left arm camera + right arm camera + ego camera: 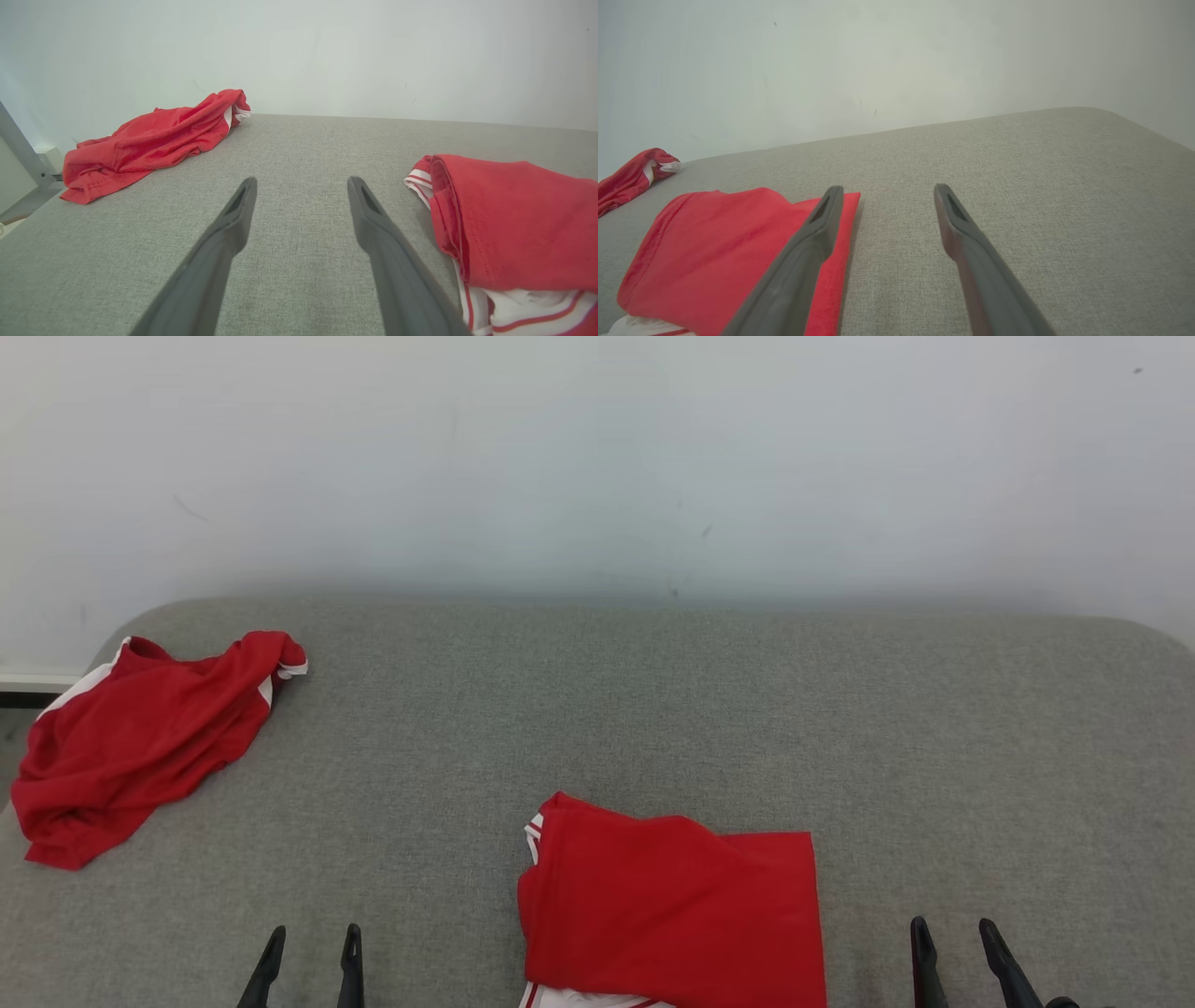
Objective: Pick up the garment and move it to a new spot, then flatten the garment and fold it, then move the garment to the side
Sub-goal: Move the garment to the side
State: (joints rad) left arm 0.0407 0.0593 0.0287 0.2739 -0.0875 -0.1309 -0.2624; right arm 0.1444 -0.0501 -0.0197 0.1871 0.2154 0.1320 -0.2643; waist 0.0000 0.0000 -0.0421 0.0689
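Lying folded, the red white-trimmed garment (672, 905) sits between left gripper (315, 930) and right gripper (953, 922), both spread empty.

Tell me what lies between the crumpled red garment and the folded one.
Bare grey upholstery, nothing else, separates the crumpled garment from the folded garment; the head view and the left wrist view both show that stretch.

Folded red garment (672, 905), white trim with red stripes at its left and near edges: lies as a rough rectangle on the grey fabric surface (840, 728), close before me, centre; top layer slightly humped at its far left corner; crumpled red garment (140, 737), white-trimmed, lies bunched at my far left by the surface's corner, well apart from the first.
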